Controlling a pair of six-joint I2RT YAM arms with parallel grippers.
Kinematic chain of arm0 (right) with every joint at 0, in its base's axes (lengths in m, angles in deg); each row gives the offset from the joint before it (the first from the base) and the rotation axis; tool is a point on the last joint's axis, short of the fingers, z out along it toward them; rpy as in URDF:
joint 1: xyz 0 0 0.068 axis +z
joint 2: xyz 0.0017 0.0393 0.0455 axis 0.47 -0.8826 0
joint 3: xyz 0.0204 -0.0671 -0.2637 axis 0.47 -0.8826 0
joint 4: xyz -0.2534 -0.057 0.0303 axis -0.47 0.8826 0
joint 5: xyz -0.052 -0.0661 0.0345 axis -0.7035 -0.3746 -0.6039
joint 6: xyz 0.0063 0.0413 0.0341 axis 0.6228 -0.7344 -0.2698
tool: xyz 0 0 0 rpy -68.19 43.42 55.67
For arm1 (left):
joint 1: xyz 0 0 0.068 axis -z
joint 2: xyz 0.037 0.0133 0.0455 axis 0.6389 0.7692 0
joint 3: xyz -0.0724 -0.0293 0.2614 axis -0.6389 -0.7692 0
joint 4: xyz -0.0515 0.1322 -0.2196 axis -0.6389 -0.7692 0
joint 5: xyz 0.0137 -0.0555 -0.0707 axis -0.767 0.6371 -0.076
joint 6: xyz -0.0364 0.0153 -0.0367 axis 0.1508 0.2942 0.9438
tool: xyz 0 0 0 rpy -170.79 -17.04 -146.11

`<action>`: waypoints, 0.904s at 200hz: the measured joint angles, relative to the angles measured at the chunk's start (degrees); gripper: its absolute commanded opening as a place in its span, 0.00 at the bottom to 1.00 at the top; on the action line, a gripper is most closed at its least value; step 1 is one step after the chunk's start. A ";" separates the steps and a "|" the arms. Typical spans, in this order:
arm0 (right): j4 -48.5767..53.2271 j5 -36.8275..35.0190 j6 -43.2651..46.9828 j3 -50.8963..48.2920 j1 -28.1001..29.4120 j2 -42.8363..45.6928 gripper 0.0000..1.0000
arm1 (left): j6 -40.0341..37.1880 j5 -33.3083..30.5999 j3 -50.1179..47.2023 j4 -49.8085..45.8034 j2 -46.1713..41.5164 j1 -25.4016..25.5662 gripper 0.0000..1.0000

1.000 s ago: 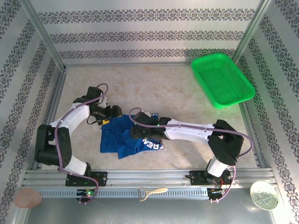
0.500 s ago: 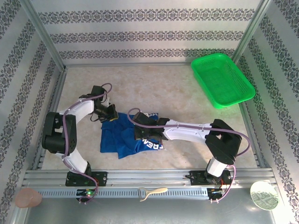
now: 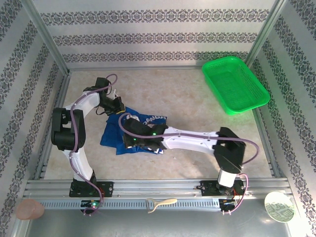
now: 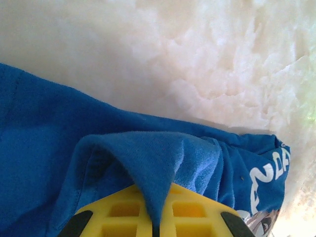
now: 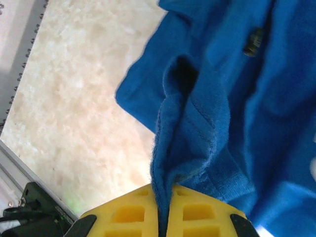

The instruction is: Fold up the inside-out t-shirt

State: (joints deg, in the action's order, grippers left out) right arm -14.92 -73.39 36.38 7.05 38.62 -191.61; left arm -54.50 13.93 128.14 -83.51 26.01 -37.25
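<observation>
Two pinches hold the royal-blue soft cotton t-shirt, which lies rumpled on the pale, marble-mottled surface, left of centre and between the two arms. The left end effector is at the shirt's far left edge. In its wrist view its yellow, grid-moulded fingers are pressed together on a raised, fuzzy fold of the cloth. The right end effector sits over the near side of the shirt, its yellow fingers likewise clamped on a thick, stitched hem ridge. White printed lettering shows at the shirt's far right corner. A green plastic mesh basket, rectangular with rounded corners, stands well apart at the far right of the surface.
</observation>
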 measured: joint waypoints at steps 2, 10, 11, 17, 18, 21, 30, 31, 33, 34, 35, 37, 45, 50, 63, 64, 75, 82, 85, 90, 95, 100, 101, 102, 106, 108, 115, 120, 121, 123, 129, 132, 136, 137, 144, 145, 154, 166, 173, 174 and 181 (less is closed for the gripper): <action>-0.17 0.09 0.09 0.90 0.00 -0.92 0.00 | -0.09 0.02 0.24 -0.13 0.24 -0.07 0.05; -0.17 0.55 0.42 4.83 0.26 -4.59 0.00 | -0.50 0.28 1.18 -0.50 1.14 -0.28 0.08; -0.13 0.68 0.48 5.20 0.26 -4.96 0.00 | -0.52 0.31 1.27 -0.55 1.20 -0.33 0.09; -0.24 1.07 0.68 8.17 0.26 -7.76 0.10 | -0.90 0.61 2.10 -0.74 1.90 -0.59 0.12; -0.22 1.33 0.76 8.98 0.26 -8.46 0.12 | -0.90 0.72 2.21 -0.79 1.97 -0.63 0.13; -0.28 1.38 0.90 10.45 0.26 -9.79 0.21 | -0.94 0.96 2.58 -0.87 2.21 -0.74 0.16; -0.59 2.86 1.49 15.30 0.26 -14.32 0.47 | -1.60 1.55 3.85 -1.01 3.04 -1.44 0.26; -0.57 3.08 1.60 15.65 0.26 -14.64 0.49 | -1.51 1.70 4.04 -1.03 3.15 -1.53 0.27; -0.55 3.32 2.05 16.72 0.26 -15.58 0.51 | -1.33 1.81 4.26 -1.05 3.26 -1.64 0.29; -0.57 3.50 2.08 17.40 0.26 -16.22 0.52 | -1.36 1.95 4.50 -1.07 3.39 -1.79 0.31; -0.59 3.63 2.08 17.73 0.26 -16.52 0.53 | -1.55 1.99 4.66 -1.05 3.45 -1.88 0.32; -0.63 4.15 2.27 18.67 0.26 -17.40 0.55 | -1.86 2.08 5.01 -1.09 3.67 -2.10 0.34; -0.96 5.55 3.26 21.31 0.26 -20.02 0.61 | -1.84 2.78 6.40 -1.07 4.24 -3.04 0.44; -1.09 6.43 3.67 21.92 0.26 -20.79 0.63 | -1.88 3.08 7.32 -1.11 4.59 -3.65 0.50; -0.74 7.74 5.14 21.03 0.33 -20.57 0.65 | -1.60 3.96 9.70 -1.14 5.22 -5.38 0.61; -0.81 7.72 5.18 20.87 0.33 -20.44 0.65 | -1.77 3.98 9.94 -1.18 5.27 -5.60 0.62; -1.29 8.66 6.29 17.49 0.04 -17.84 0.64 | -1.11 4.70 11.72 -1.14 5.31 -6.95 0.65; -1.31 8.96 6.69 14.16 -0.20 -14.88 0.64 | -0.83 5.03 12.74 -1.14 5.27 -7.69 0.66; -1.25 8.90 6.82 12.70 -0.50 -13.51 0.64 | -0.76 5.11 13.09 -1.07 5.22 -7.98 0.66; -0.87 9.11 7.13 9.88 -0.96 -10.62 0.64 | -0.44 5.46 13.60 -0.94 5.14 -8.37 0.67; -0.96 9.29 7.48 7.15 -1.53 -7.87 0.64 | -0.07 5.73 13.77 -0.70 4.90 -8.63 0.67; -0.96 9.31 7.61 4.50 -2.54 -4.96 0.63 | 0.35 5.95 13.73 -0.50 4.44 -8.87 0.67; -0.96 9.31 7.65 4.15 -2.67 -4.55 0.63 | 0.50 6.10 13.68 -0.50 4.35 -8.87 0.67; -0.87 9.29 7.74 3.45 -3.04 -3.69 0.63 | 0.55 6.14 13.68 -0.52 4.31 -8.90 0.67; -0.79 9.25 7.78 1.68 -4.15 -1.57 0.63 | 1.18 6.38 13.27 -0.22 3.65 -8.94 0.68; -0.81 9.27 7.82 0.68 -4.74 -0.42 0.63 | 1.40 6.51 12.94 0.11 3.32 -8.94 0.68; -0.61 9.22 7.96 -2.14 -7.48 3.32 0.63 | 2.36 6.99 11.34 1.18 1.75 -8.90 0.69; -0.46 9.07 8.02 -3.76 -9.86 5.49 0.63 | 3.32 7.41 9.60 1.95 0.11 -8.79 0.70; -0.46 9.07 8.04 -3.98 -10.19 5.79 0.63 | 3.50 7.43 9.03 2.16 -0.35 -8.76 0.70; -0.37 8.96 8.13 -4.52 -11.15 6.56 0.63 | 3.87 7.67 8.20 2.27 -1.20 -8.66 0.70; -0.17 8.63 8.28 -5.77 -14.08 8.11 0.63 | 4.90 7.78 5.55 3.15 -3.61 -8.39 0.70; 0.00 8.46 8.44 -6.25 -15.47 8.61 0.63 | 5.51 7.93 3.78 3.61 -5.27 -8.09 0.70; 0.20 8.37 8.66 -6.82 -17.51 9.14 0.64 | 6.05 7.96 1.97 3.87 -6.95 -7.85 0.71; 0.26 8.33 8.70 -6.91 -17.84 9.16 0.64 | 6.29 8.02 1.18 3.96 -7.74 -7.63 0.71; 0.70 7.78 9.07 -7.48 -21.07 9.22 0.64 | 7.37 7.87 -2.56 4.37 -11.30 -6.71 0.72; 0.83 7.67 9.16 -7.56 -21.73 9.16 0.64 | 7.50 7.87 -2.97 4.44 -11.69 -6.58 0.72; 1.92 7.02 9.64 -7.89 -24.85 8.26 0.65 | 8.92 7.61 -7.96 5.31 -16.24 -4.90 0.73; 3.76 6.25 10.51 -7.91 -27.61 5.88 0.66 | 11.26 7.63 -14.86 6.64 -22.08 -2.43 0.74; 4.79 6.14 10.86 -7.80 -28.50 4.02 0.66 | 12.76 7.56 -18.97 8.00 -25.11 -1.09 0.74; 4.90 6.14 10.91 -7.80 -28.59 3.85 0.66 | 13.07 7.50 -19.85 8.28 -25.66 -0.90 0.74; 5.90 6.10 11.19 -7.48 -29.07 1.79 0.66 | 14.67 7.43 -23.71 9.05 -28.33 0.11 0.75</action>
State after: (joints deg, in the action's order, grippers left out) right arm -9.02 -67.29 47.57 -0.42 9.55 -189.81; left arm -39.83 21.36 104.42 -74.46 -2.31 -37.15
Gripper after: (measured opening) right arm 0.656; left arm 0.742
